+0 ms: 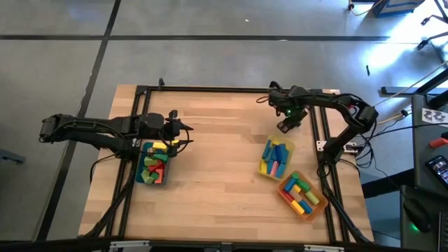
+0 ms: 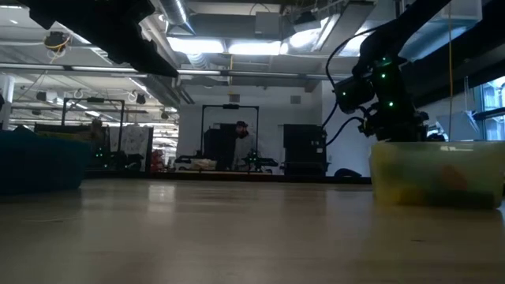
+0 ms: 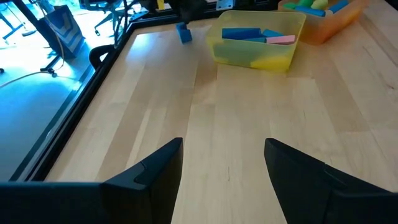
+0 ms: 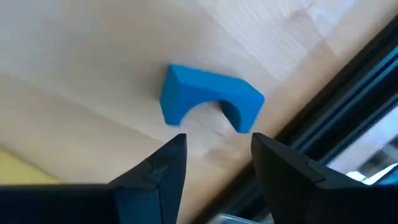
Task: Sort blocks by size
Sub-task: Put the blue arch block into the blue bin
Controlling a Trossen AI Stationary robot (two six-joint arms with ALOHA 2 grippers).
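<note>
Directly ahead of the right gripper (image 4: 214, 158) lies a blue arch block (image 4: 208, 96) on the bare wood, close to the table's dark frame rail (image 4: 348, 93). Jaws stand partly open, holding nothing; the arch sits just beyond the fingertips, its long axis running across the gap between them, hollow side toward the gripper. Right arm is plainly the nearer; the left is well apart across the table.

Next out, the yellow tray (image 1: 288, 148) holds blue blocks and a pink one. Beyond it, toward the table's near edge, the orange tray (image 1: 318, 206) carries yellow, green, blue and red pieces.

Far side: left gripper (image 3: 224, 168) hangs beside the teal tray (image 1: 142, 168), fingers wide and empty, with red, green and yellow blocks in the tray.

Judgement: the next move calls for a short advance and a descent over the arch.
</note>
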